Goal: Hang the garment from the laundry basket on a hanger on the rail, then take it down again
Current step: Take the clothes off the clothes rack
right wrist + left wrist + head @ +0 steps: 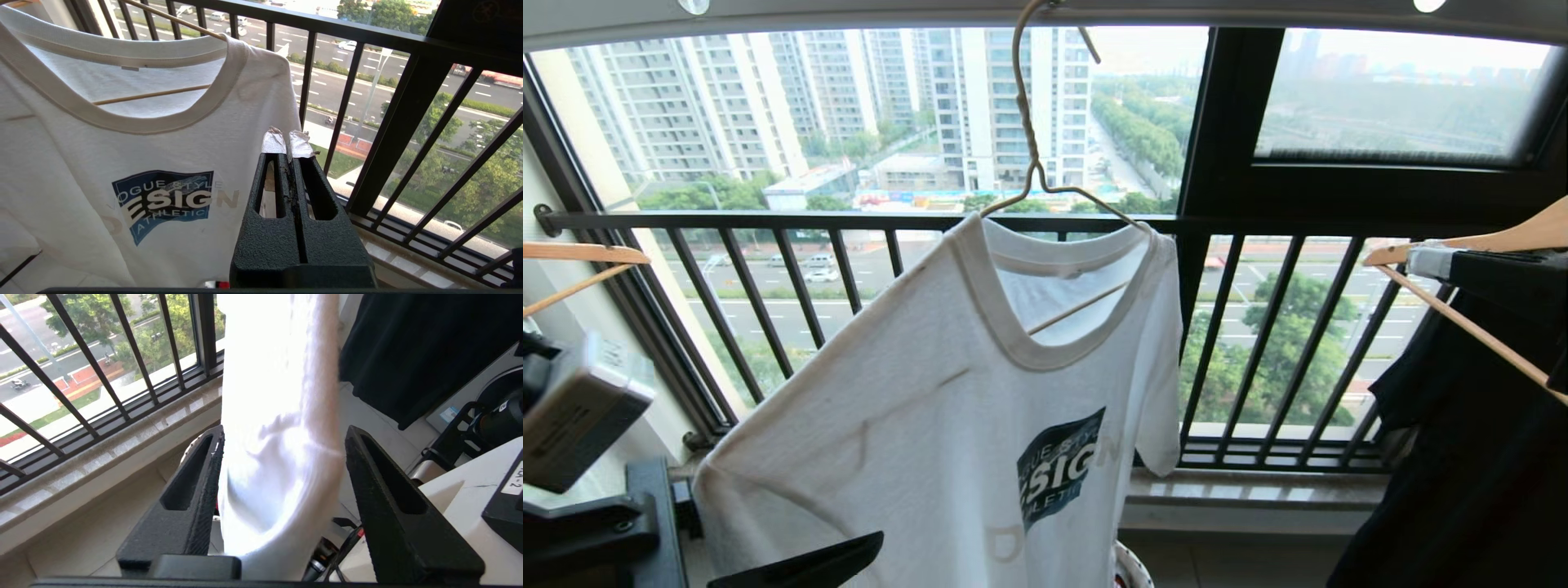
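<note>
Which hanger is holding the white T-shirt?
The thin cream wire hanger in the middle, hooked on the rail; the others are thick wooden ones.

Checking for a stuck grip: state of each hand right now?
Left hand: open, fingers either side of the T-shirt, not clamped on it.
Right hand: closed, empty, beside the shirt.

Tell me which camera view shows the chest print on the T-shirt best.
The right wrist view: the chest print faces the camera, whole and readable. The head view shows the print slanted, its lettering partly lost in folds. The left wrist view shows only plain white cloth of the T-shirt, no print.
</note>
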You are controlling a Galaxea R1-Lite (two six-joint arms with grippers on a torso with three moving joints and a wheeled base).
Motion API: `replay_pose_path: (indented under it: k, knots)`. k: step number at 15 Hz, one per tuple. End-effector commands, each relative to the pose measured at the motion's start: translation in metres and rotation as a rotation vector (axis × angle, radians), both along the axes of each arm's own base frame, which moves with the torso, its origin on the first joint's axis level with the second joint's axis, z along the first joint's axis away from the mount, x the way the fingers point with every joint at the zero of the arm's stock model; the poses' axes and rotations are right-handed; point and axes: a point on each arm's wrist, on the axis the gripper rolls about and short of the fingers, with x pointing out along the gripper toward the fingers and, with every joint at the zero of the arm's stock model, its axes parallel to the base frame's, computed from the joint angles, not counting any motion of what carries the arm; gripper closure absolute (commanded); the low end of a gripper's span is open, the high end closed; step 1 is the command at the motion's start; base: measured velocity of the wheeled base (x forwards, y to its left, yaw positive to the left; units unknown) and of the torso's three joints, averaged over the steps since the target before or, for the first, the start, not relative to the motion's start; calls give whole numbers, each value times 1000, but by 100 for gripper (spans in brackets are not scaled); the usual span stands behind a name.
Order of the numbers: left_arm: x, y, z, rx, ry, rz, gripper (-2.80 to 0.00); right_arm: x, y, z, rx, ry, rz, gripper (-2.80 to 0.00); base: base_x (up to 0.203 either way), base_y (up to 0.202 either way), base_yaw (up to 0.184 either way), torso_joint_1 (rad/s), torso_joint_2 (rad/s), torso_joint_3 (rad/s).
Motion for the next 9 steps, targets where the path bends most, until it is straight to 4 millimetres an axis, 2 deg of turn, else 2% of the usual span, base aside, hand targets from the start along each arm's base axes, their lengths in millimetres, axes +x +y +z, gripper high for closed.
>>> replay_pose_path:
  k: [1,5,9]
  knots:
    - [11,-10,-10,44,33,-5,0,0,0,0,1,-1,0,0,0,0,0,0,0,0]
    - [1,-1,-3,3,-11,-2,0,0,1,3,3,-9,5,0,0,0,0,0,0,0]
    - [-9,8,4,-38,-51,5,0,24,16,-2,-23,30,7,0,0,0,0,0,0,0]
